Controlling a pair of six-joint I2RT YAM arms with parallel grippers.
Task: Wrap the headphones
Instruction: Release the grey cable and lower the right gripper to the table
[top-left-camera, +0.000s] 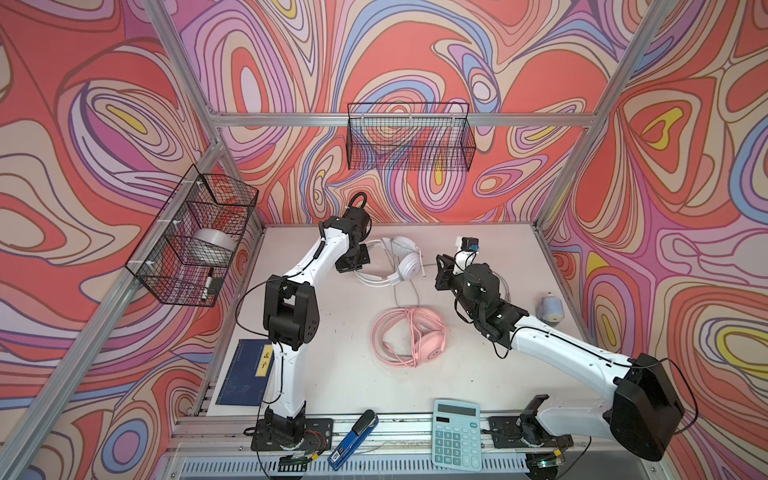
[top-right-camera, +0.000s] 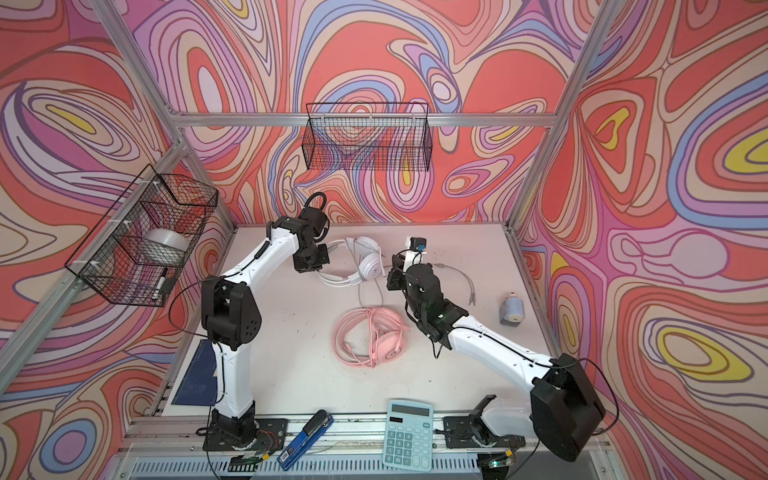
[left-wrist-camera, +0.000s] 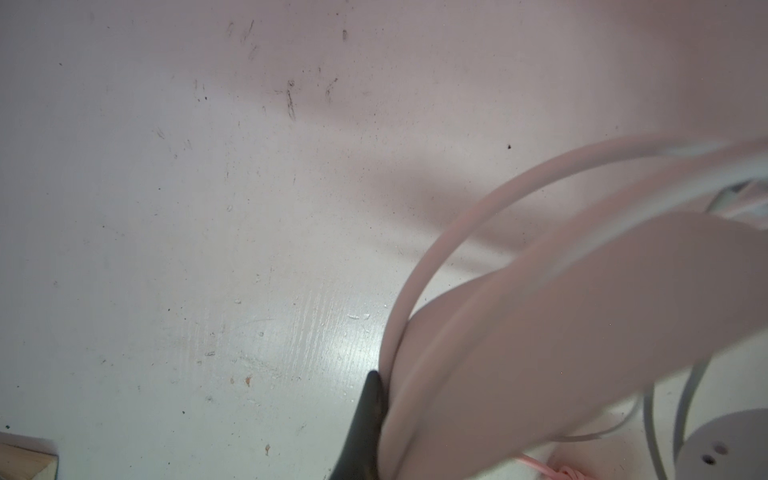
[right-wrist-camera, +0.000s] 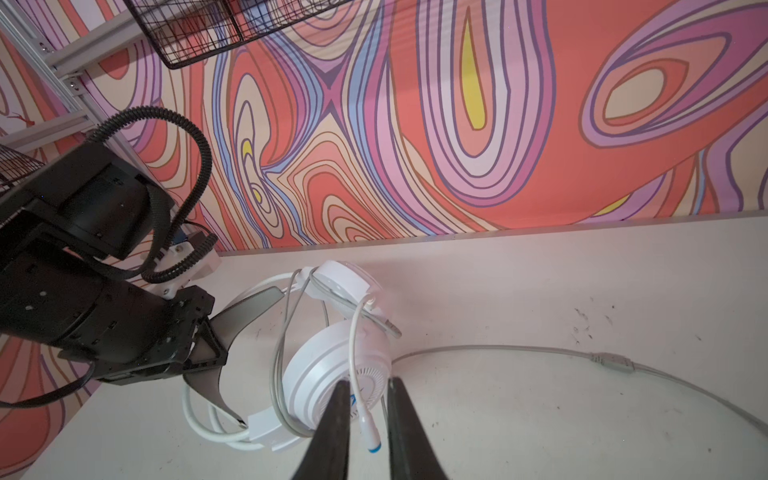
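The white headphones (top-left-camera: 402, 262) (top-right-camera: 368, 262) lie at the back of the table. Their grey cord (right-wrist-camera: 498, 349) trails loose across the table. My left gripper (top-left-camera: 360, 266) is shut on their headband (left-wrist-camera: 561, 316); one black finger (left-wrist-camera: 365, 415) presses its edge and the other is hidden behind the band. My right gripper (right-wrist-camera: 365, 384) hovers at the near earcup (right-wrist-camera: 340, 374). Its jaws stand slightly apart, and the microphone boom (right-wrist-camera: 365, 419) hangs loose beyond them. The pink headphones (top-left-camera: 409, 336) (top-right-camera: 374, 338) lie mid-table with the pink cord coiled around them, no gripper near.
A teal calculator (top-left-camera: 456, 432) and a blue stapler (top-left-camera: 353, 438) sit on the front rail. A dark blue book (top-left-camera: 245, 374) lies front left and a small blue-grey spool (top-left-camera: 549, 309) at the right edge. Wire baskets hang on the back wall (top-left-camera: 409, 139) and the left wall (top-left-camera: 195, 237).
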